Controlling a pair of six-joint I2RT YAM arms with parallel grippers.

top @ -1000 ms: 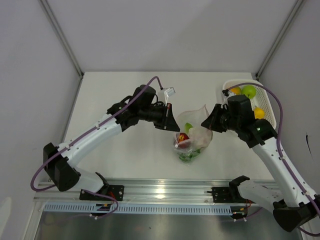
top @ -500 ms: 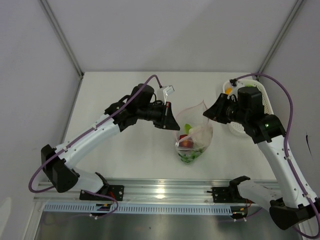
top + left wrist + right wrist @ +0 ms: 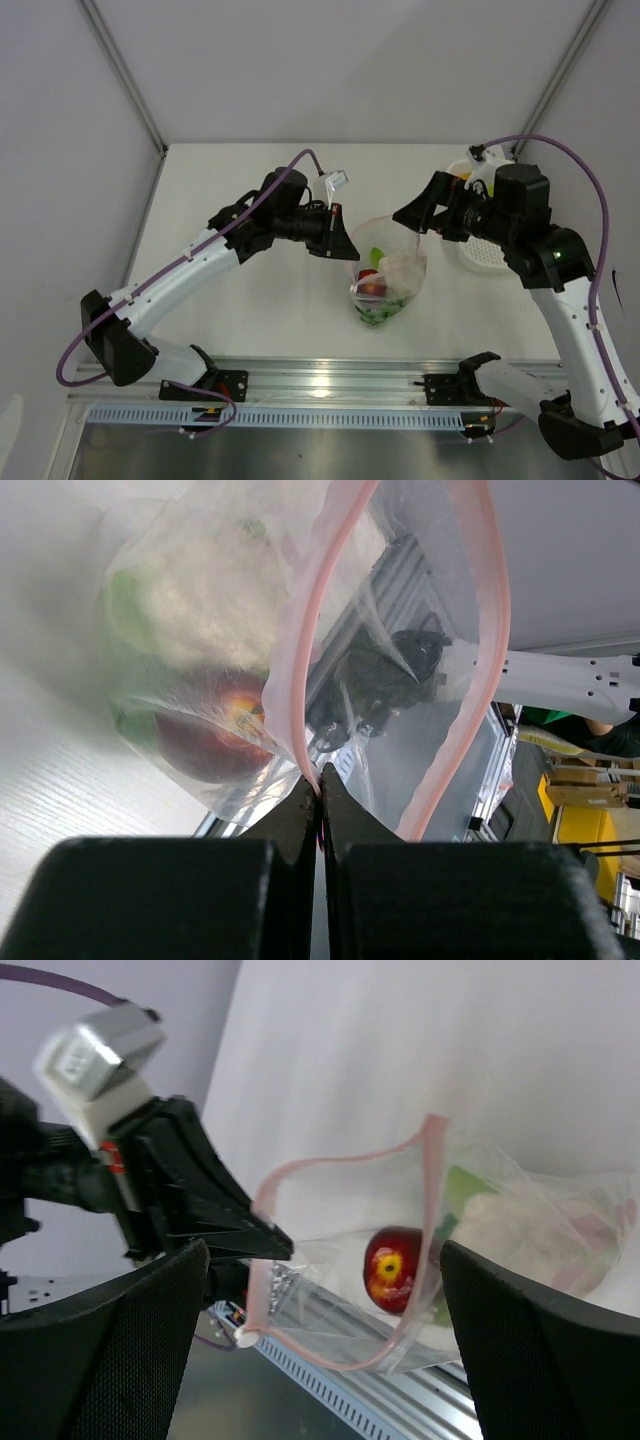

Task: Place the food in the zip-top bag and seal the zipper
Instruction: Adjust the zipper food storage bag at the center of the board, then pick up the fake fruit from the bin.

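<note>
On the smooth white table [image 3: 250,300], a crinkly clear zip-top bag [image 3: 393,272], upright, mouth gaping. Pinched flat in the left gripper [image 3: 320,795]: its thin pink zipper [image 3: 300,650]. Beside the mouth, the right gripper [image 3: 415,215], spread wide, holding nothing. Inside: glossy round red apple [image 3: 393,1268], pale lumpy piece [image 3: 200,600], perhaps garlic.

The zip-top bag [image 3: 388,270] stands between left gripper [image 3: 351,254] and right gripper [image 3: 415,210], food [image 3: 368,283] inside. A basket [image 3: 480,258] lies to its right, apparently partly under the right arm [image 3: 545,250]

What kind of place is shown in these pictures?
Probably a robotics lab test cell: a left arm and right arm mounted on a metal rail at a white table, plain grey walls, and plastic food in a zip-top bag.
</note>
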